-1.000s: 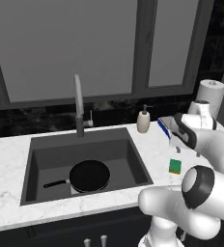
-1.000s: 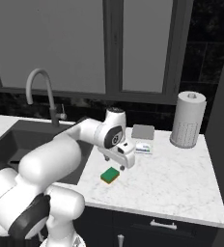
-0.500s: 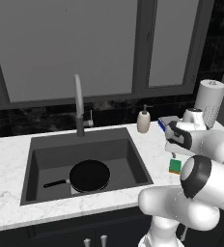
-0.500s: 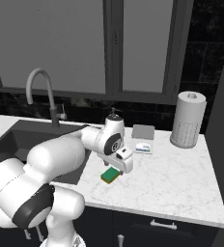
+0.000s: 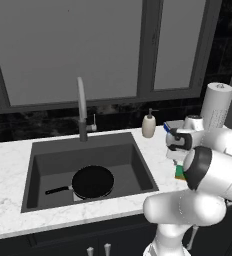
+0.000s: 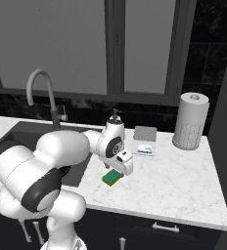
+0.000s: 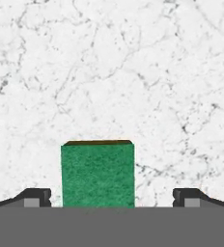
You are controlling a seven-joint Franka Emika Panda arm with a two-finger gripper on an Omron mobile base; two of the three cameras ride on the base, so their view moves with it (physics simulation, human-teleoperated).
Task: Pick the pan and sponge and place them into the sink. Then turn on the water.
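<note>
The black pan (image 5: 93, 181) lies flat on the bottom of the dark sink (image 5: 63, 159), its thin handle pointing left. The green sponge (image 6: 112, 178) with a yellow edge rests on the marble counter right of the sink (image 6: 17, 134). My gripper (image 6: 117, 170) hangs just above it, pointing down. In the hand view the sponge (image 7: 98, 173) sits between the two fingertips (image 7: 36, 197), and the gripper (image 7: 112, 198) is open wide, with gaps on both sides. A sliver of the sponge (image 5: 180, 172) peeks out behind my arm. No water runs from the grey gooseneck faucet (image 5: 81, 107).
A white soap dispenser (image 5: 148, 125) stands behind the sink's right corner. On the counter's far right is a paper towel roll (image 6: 190, 122). A grey box (image 6: 145, 133) and a small white-and-blue pack (image 6: 145, 149) lie behind the sponge. The counter's front edge is close to the sponge.
The hand has come down and a little toward the sink, ending right over the sponge. The jaws stayed open; pan and sponge have not moved.
</note>
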